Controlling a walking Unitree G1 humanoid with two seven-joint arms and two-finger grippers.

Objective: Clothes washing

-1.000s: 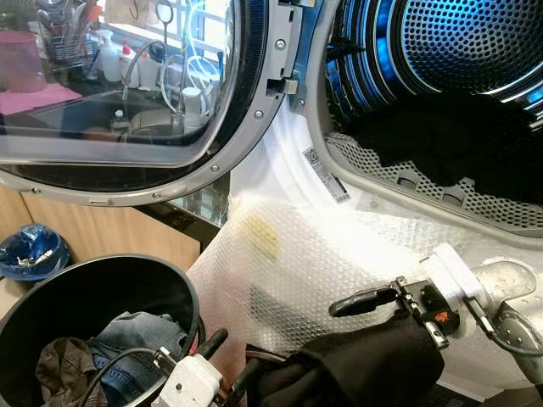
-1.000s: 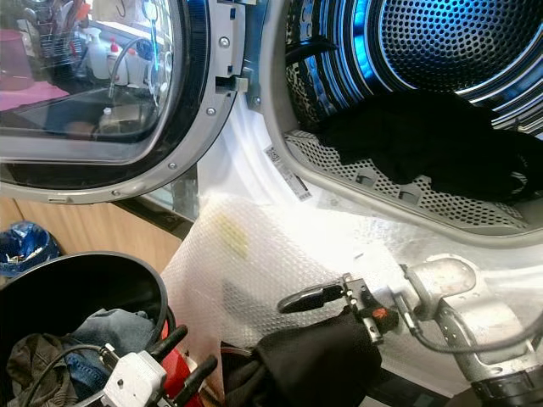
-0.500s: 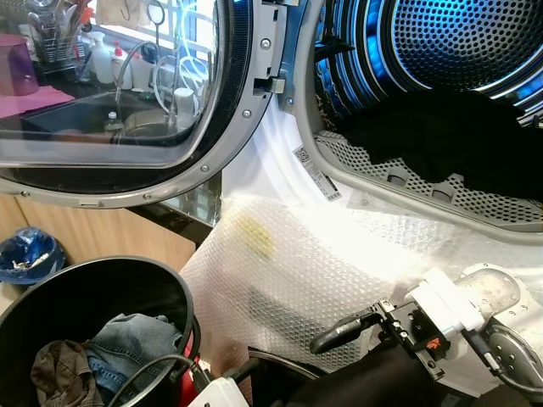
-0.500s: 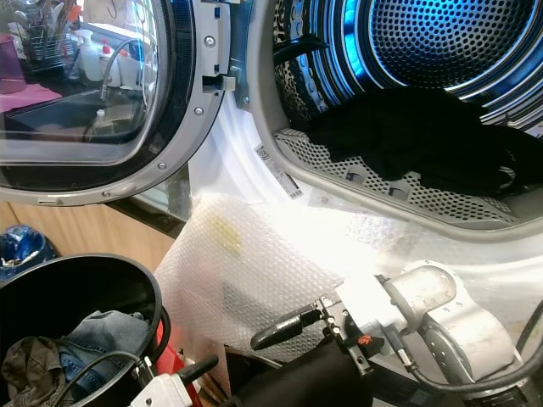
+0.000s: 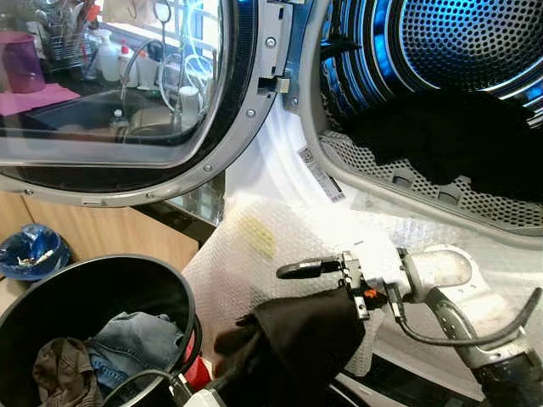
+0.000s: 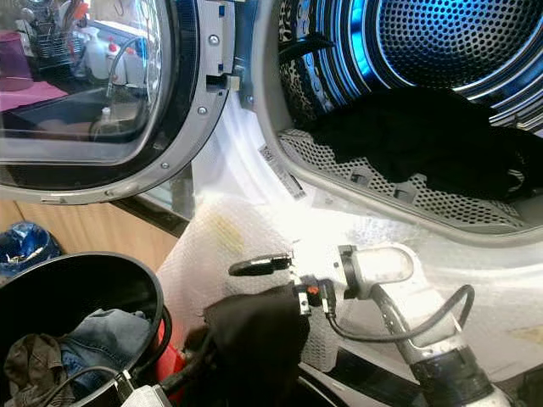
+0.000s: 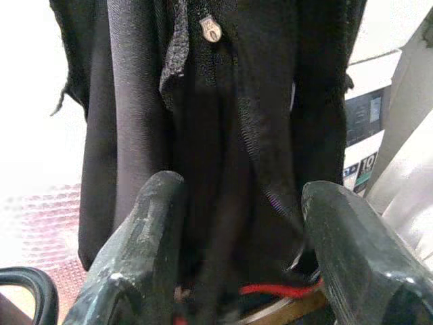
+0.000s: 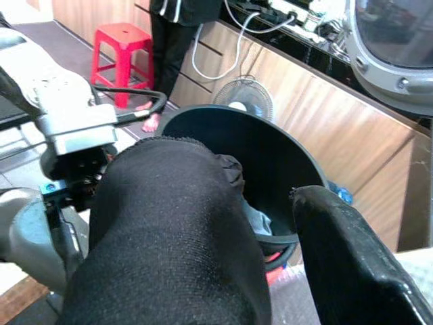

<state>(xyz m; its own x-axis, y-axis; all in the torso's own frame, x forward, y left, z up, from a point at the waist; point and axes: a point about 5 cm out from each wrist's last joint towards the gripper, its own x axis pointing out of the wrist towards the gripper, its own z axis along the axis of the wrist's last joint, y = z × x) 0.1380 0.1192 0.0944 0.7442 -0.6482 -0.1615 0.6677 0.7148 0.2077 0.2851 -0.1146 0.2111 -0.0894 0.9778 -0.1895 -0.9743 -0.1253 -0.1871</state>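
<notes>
**Black garment held before the open washer**

The right gripper point(image 5: 318, 284) reaches in front of the washer's bubble-wrapped front panel point(image 5: 280, 254). Its jaws stand apart: one finger sticks out free above the black garment point(image 5: 293, 339), the other is buried under the cloth, so the garment drapes over that lower finger and hangs below the jaws.

The left gripper point(image 7: 233, 250) sits under the same garment; its two fingers point(image 7: 145, 230) are spread with the dark cloth, zipper pull point(image 7: 209, 28) showing, hanging between them. Whether they pinch it cannot be told.

Beside the jaws, to the robot's left, stands a black bucket point(image 5: 51, 292) holding jeans point(image 5: 127, 343) and a brown garment point(image 5: 59, 369). Above them, the washer door point(image 5: 127, 93) is swung open, and dark laundry point(image 5: 450, 144) already lies in the drum point(image 5: 475, 42).
</notes>
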